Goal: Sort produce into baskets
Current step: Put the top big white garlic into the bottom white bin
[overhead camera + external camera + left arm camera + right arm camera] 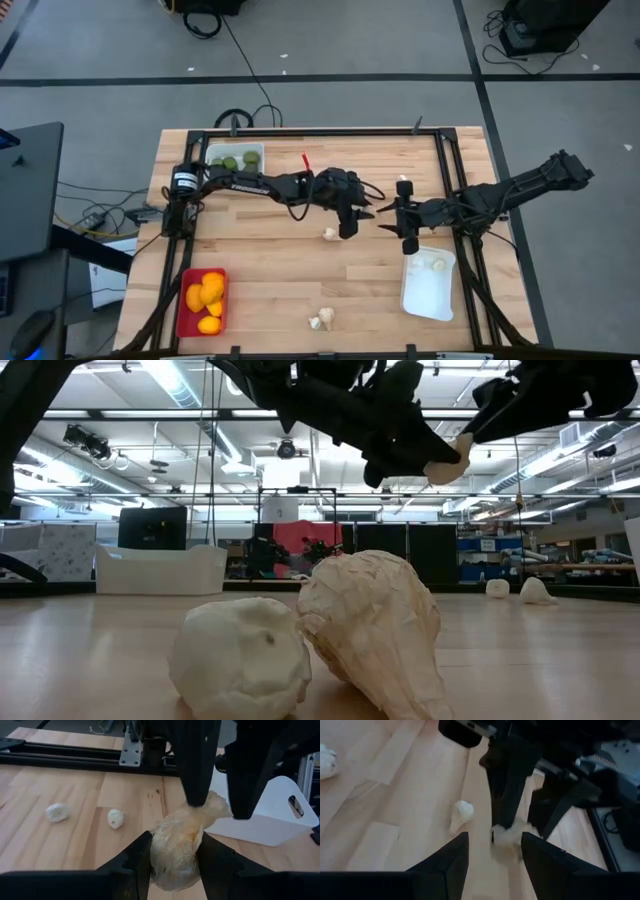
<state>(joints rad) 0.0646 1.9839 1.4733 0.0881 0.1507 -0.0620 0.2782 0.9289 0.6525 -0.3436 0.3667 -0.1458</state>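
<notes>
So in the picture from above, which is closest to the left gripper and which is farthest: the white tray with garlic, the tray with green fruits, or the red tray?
From the left gripper, in the high view:
1. White tray with garlic, nearest, below it toward the right arm's side.
2. Tray with green fruits, next, at the table's far left corner.
3. Red tray, farthest, at the near left corner.

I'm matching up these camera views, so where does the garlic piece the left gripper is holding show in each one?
High view: mostly hidden where left gripper and right gripper meet, mid-table.
Low view: garlic piece top right, in the air.
Left wrist view: bottom centre, between that arm's fingers.
Right wrist view: lower centre.
Shared landmark: white tray, high and left wrist views.
</notes>
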